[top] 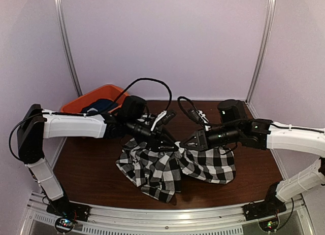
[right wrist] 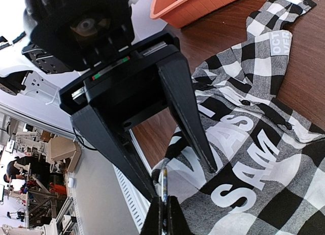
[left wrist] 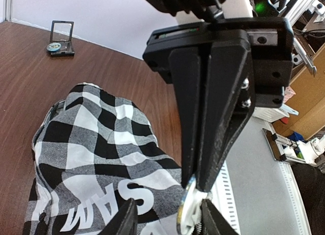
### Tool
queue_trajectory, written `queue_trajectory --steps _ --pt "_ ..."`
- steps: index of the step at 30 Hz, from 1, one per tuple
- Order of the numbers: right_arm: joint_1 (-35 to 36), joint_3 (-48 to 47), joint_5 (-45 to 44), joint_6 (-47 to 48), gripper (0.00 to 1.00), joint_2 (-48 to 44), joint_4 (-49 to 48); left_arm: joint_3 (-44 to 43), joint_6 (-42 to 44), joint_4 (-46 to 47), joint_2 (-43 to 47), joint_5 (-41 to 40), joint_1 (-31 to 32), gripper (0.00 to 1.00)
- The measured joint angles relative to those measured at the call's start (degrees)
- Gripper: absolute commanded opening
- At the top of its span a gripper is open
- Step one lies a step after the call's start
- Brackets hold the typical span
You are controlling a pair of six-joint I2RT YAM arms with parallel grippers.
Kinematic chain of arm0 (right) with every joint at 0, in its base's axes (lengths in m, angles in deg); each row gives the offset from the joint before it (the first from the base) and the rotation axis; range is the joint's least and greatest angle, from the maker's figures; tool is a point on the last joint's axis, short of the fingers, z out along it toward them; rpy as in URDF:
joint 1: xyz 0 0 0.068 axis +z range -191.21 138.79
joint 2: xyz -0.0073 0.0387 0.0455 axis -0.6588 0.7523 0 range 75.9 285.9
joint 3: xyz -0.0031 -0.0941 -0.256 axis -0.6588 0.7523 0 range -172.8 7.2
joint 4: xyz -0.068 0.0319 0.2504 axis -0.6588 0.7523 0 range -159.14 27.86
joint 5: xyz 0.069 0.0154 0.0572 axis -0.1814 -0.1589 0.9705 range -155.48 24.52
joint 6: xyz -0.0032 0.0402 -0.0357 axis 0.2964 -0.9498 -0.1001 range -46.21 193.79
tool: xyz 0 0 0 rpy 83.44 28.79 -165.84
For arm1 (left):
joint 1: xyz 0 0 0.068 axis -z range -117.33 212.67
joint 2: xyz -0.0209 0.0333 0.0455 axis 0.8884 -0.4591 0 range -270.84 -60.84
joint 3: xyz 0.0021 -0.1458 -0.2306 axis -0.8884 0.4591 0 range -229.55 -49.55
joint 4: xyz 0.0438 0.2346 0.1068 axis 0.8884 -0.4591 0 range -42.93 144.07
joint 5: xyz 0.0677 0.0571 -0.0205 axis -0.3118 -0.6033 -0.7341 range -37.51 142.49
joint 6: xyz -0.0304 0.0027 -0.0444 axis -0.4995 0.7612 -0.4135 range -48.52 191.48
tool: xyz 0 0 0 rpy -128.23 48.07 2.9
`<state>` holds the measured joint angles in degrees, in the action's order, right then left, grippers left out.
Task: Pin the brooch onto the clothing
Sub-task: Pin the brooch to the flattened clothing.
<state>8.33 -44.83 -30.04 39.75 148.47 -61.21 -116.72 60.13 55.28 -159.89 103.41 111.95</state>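
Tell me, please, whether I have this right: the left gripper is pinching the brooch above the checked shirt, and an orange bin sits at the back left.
Not quite: the right gripper, shut, is pinching the brooch above the checked shirt, as the left wrist view shows; the left gripper stands open around it. The orange bin does sit at the back left.

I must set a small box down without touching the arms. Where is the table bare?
The table is bare near-left, between the left arm and the checked shirt, and near-right, between shirt and right arm. The middle is crowded: left claw and right claw meet over the shirt. The orange bin fills the far-left corner.
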Motion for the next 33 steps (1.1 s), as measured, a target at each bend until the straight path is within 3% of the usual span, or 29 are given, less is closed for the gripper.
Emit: queue_trajectory --steps 11,22,33 --pt "-0.11 0.00 -1.25 -0.22 0.00 0.00 1.33 -0.79 0.74 -2.14 -0.44 -4.20 1.20 0.41" --pt "-0.11 0.02 -0.94 -0.20 0.00 0.00 1.36 -0.87 2.38 -2.19 -0.42 -4.26 1.22 0.53" --pt "-0.11 0.02 -0.72 -0.17 0.00 0.00 1.27 -0.87 3.82 -2.16 -0.37 -2.80 1.03 0.43"
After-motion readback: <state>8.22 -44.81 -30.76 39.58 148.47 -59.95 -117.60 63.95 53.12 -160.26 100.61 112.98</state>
